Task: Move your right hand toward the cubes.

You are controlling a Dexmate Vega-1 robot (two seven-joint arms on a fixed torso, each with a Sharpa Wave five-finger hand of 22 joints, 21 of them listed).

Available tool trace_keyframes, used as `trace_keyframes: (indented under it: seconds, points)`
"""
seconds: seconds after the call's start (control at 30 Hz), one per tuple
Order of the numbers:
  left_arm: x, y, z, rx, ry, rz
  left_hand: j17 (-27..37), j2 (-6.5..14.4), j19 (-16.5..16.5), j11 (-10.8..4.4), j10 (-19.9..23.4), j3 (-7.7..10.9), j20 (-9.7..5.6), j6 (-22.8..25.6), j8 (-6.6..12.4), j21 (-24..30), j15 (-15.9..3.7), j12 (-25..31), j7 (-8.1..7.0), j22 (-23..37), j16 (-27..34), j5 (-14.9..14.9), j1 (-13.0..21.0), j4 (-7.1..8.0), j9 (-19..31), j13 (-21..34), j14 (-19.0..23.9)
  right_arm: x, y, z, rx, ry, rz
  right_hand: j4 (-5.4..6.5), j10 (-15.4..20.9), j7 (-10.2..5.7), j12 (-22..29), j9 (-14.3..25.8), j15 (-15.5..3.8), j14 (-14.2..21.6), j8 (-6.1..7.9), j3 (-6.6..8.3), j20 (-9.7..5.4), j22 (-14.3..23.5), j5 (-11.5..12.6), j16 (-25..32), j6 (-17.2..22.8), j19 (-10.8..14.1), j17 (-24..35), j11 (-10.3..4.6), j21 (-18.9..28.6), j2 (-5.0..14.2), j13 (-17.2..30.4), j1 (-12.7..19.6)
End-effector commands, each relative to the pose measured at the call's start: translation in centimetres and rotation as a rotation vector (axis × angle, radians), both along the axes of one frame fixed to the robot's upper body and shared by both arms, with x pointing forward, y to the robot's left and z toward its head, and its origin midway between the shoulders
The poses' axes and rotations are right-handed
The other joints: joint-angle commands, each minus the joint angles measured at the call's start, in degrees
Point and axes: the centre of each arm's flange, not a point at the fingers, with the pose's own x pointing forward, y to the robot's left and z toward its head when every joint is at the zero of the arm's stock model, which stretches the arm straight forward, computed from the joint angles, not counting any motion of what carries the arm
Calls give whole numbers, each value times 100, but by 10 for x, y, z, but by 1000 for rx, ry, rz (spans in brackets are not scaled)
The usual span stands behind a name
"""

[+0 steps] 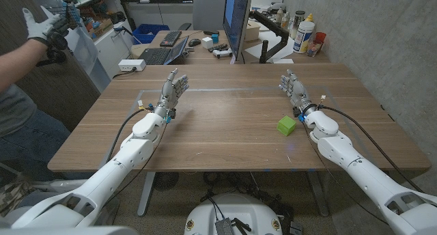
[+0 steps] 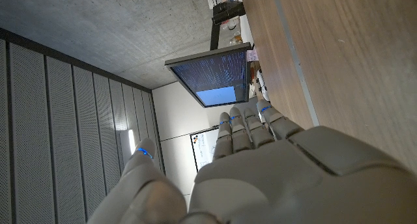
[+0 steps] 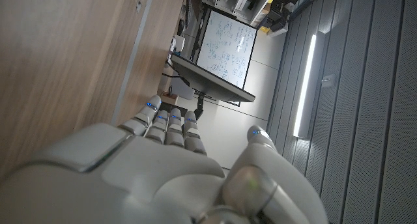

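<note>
A single green cube [image 1: 287,125] sits on the wooden table [image 1: 225,136], right of the middle. My right hand [image 1: 294,91] is beyond it and slightly to its right, apart from it, fingers stretched out and holding nothing; the right wrist view shows its palm [image 3: 163,172] with fingers extended over the tabletop. On the left side of the table my left hand [image 1: 171,91] also has its fingers spread with nothing in them, and the left wrist view shows its palm [image 2: 260,165].
A monitor [image 1: 236,20], a laptop [image 1: 164,54], a keyboard and bottles [image 1: 305,34] stand on the desks behind the table. A person with a gloved hand [image 1: 42,23] stands at the far left. A concrete wall runs along the right.
</note>
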Motion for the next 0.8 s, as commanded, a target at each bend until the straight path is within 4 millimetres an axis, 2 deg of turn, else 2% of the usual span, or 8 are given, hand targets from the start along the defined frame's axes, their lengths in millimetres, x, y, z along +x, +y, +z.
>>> trace_keyframes:
  seconds: [0.03, 0.8]
  points:
    - [1, -1, 1, 6, 5, -4, 23, -46, 31, -5, 57, 26, -16, 53, 41, 37, -11, 34, -12, 12, 36, 28, 4, 5, 14, 28, 56, -3, -2, 5, -17, 9, -7, -12, 4, 115, 32, 15, 48, -2, 26, 30, -71, 7, 30, 37, 56, 12, 30, 53, 10, 7, 23, 40]
    - [-2, -1, 12, 24, -15, 0, 23, -24, 45, -14, 49, 5, 1, 78, 46, 14, -11, 29, -23, 13, 37, 45, 28, -4, 14, 27, 61, -5, 1, 10, -61, -8, -6, -37, 44, 94, 43, 17, 45, 41, 29, -2, -71, 9, 54, 47, 84, 61, 29, 44, -38, 27, 24, 55]
